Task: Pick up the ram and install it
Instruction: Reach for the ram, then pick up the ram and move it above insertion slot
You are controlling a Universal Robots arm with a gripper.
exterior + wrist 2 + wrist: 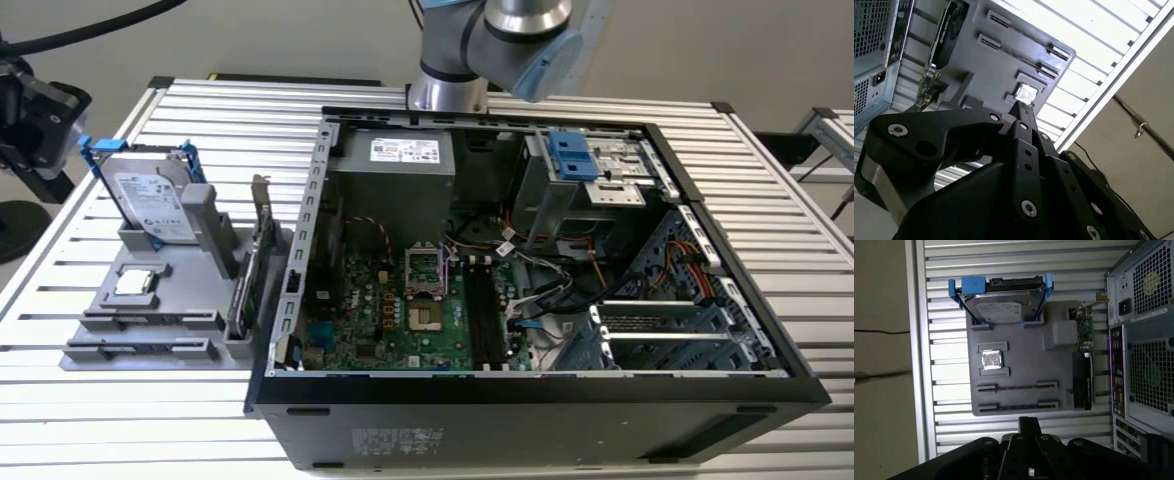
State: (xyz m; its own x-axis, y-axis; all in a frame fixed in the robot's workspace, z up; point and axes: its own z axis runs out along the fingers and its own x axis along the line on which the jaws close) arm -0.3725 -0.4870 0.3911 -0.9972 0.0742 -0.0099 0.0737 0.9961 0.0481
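Gripper (pixel 1022 111) faces the grey parts holder (pixel 1024 355) from well apart, fingers closed together and holding nothing, which suggests the approach stage. The ram sits in the holder's long slots (pixel 1017 386). A grasp would call for parted fingers squared to the thin board.

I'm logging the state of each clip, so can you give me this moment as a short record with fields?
end effector: shut, nothing seen in it, apart from the holder
grey holder: on the slatted table, to the exterior view's left of the case
hard drive: standing in the holder, blue rails
processor chip: flat in its recess
expansion card: on edge at the holder's case side
two long slots: a ram stick on edge in each
computer case: side open, motherboard exposed
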